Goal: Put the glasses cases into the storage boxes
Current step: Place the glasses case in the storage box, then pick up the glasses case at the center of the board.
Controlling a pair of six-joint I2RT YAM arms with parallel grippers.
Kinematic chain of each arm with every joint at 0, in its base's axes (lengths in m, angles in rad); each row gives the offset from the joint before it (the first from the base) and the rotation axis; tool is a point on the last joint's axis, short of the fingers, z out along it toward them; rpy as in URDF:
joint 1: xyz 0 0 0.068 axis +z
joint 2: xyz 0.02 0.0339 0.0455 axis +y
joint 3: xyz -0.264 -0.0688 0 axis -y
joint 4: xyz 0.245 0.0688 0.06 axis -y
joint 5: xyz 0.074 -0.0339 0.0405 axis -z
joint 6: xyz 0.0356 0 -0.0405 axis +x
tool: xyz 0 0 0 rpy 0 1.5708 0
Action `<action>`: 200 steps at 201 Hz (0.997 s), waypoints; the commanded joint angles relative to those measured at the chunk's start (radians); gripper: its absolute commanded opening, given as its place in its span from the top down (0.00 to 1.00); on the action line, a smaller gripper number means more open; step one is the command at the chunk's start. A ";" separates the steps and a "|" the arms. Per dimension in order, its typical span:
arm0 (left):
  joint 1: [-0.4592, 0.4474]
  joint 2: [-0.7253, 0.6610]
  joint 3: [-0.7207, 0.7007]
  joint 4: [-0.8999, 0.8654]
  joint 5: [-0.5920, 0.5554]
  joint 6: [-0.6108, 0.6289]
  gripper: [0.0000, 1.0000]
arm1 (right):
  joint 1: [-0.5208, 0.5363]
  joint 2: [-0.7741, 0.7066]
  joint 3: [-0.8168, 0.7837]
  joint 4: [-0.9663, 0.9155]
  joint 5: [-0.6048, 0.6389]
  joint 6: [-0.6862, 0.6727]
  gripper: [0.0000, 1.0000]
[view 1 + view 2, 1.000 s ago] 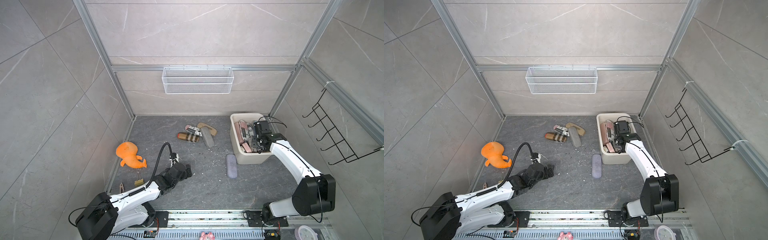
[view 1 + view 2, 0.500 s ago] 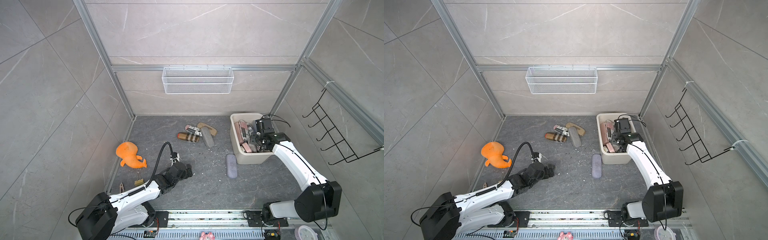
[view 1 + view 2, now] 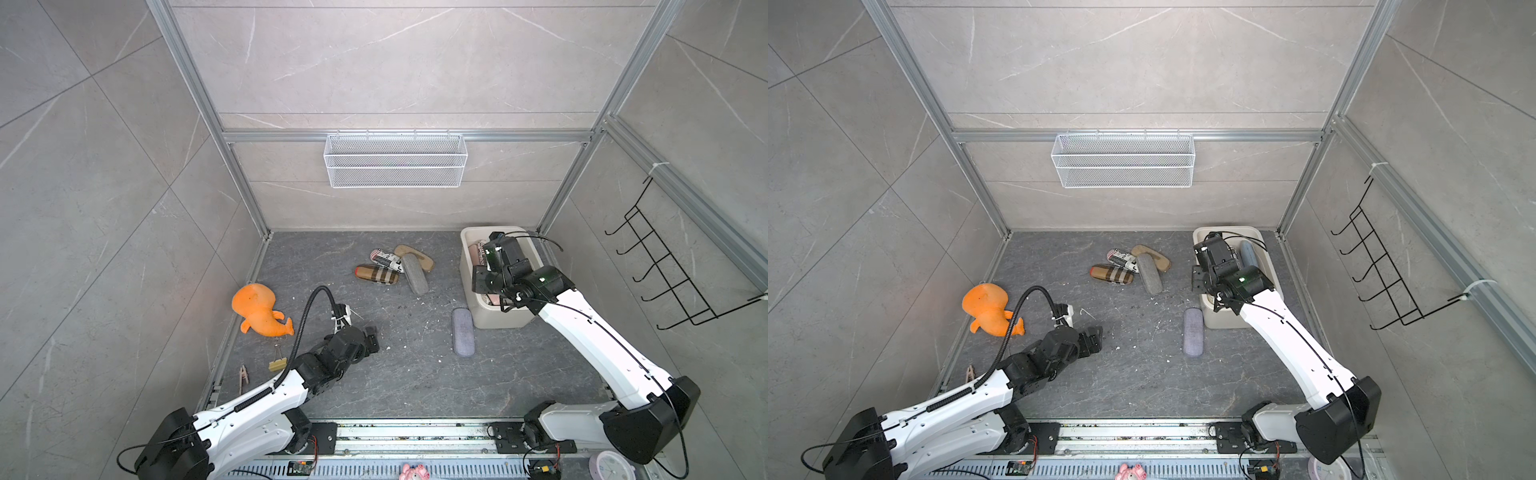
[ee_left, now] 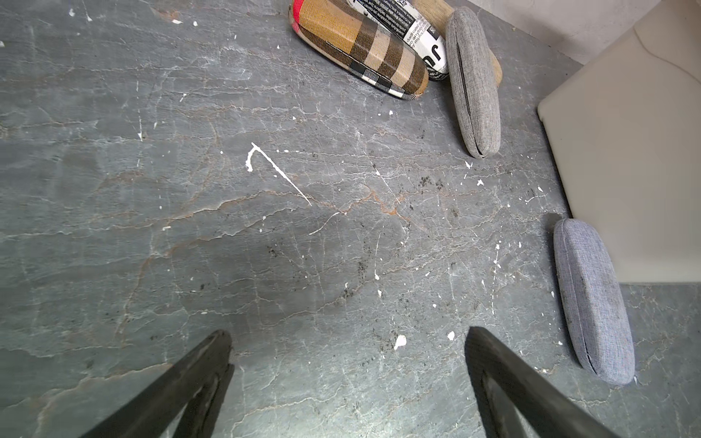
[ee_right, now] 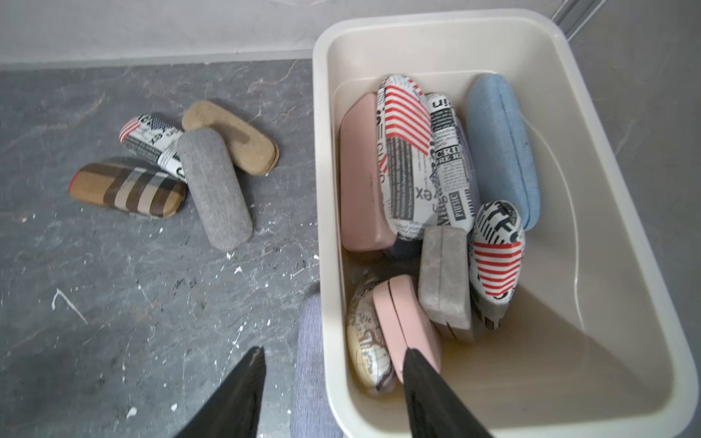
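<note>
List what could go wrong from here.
1. The lilac case lies tight against the tub, so a finger may not fit between them.
2. Four cases overlap in a pile; lifting the grey case could drag the newspaper-print case.
3. Cases in the tub lean unevenly; another could jam.

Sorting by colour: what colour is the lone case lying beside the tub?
Lilac-grey woven fabric case, clearest in the left wrist view.

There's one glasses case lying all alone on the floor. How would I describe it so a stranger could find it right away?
Start at the cream storage box in the far right corner of the dark stone floor. Just beside its near left corner, outside it, lies the lilac-grey fabric case, pointing lengthwise along the box. Unlike the four cases bunched farther back, it is by itself, plain and unpatterned.
</note>
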 commanded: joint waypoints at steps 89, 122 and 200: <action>0.009 0.024 0.000 0.010 -0.016 0.016 0.02 | 0.161 -0.070 0.003 -0.197 0.093 0.119 0.30; 0.012 0.026 0.009 0.007 -0.021 0.029 0.02 | 0.261 -0.074 0.017 -0.264 0.115 0.181 0.29; 0.033 -0.001 -0.019 0.032 -0.022 0.036 0.02 | 0.563 -0.016 0.091 -0.420 0.174 0.308 0.28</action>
